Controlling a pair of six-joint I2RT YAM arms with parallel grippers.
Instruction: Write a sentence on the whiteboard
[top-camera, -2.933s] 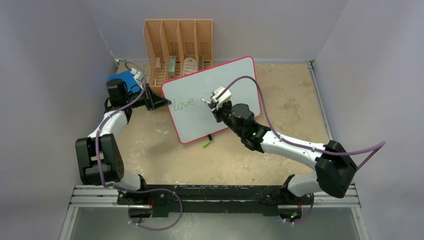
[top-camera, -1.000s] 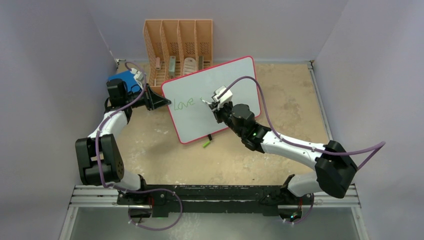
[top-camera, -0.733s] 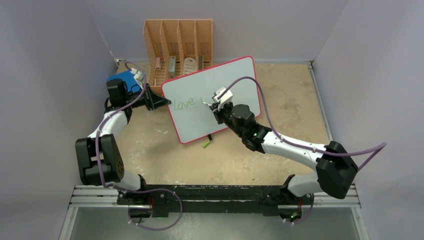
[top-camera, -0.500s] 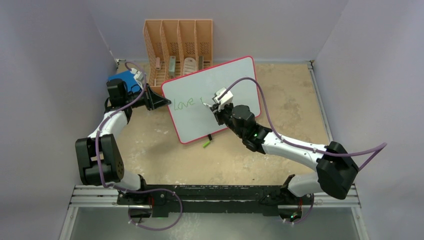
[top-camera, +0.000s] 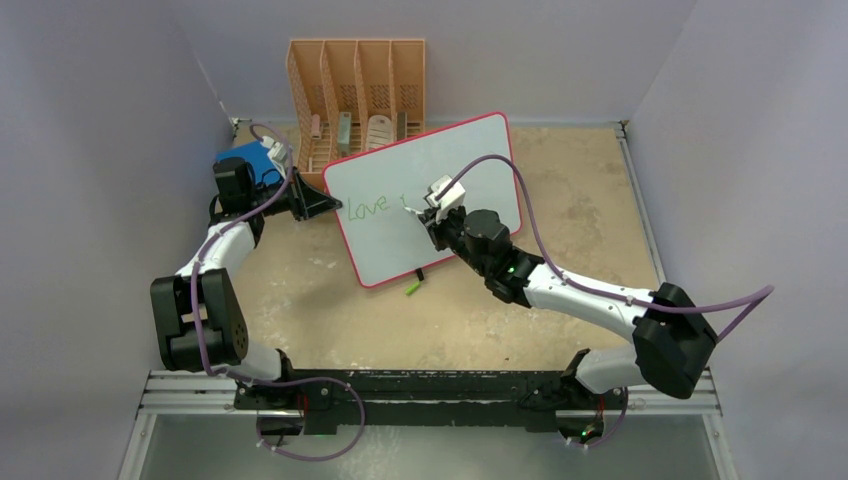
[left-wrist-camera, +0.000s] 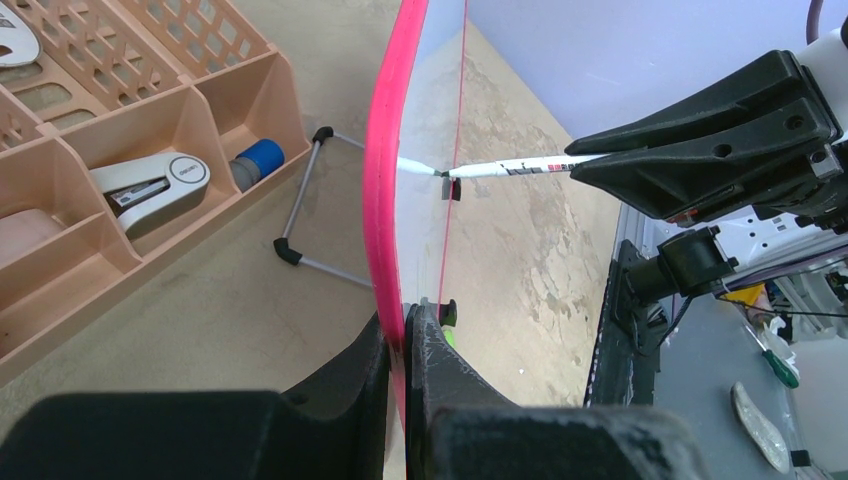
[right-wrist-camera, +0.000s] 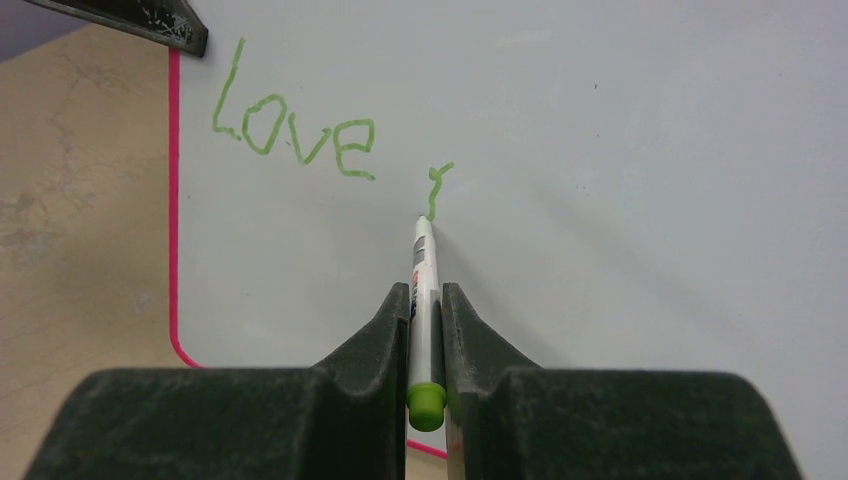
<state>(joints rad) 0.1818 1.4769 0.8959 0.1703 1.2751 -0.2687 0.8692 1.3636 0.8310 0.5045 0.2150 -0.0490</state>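
Fingers of the right gripper (top-camera: 421, 215) pinch a green marker (top-camera: 414, 210) against the whiteboard (top-camera: 470, 160), which stands propped before the peach organizer (top-camera: 357, 90). A short stroke (top-camera: 404, 203) now follows "Love", the sentence (top-camera: 368, 207) so far, where earlier only that word stood.

Left wrist view: left gripper (left-wrist-camera: 405, 322) is clamped narrowly on the board's pink rim.

Right wrist view: the marker tip touches the stroke's lower end.

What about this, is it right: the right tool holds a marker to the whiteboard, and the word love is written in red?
No, the word love is green, not red; the right wrist view shows it. The right tool does hold a marker to the whiteboard.
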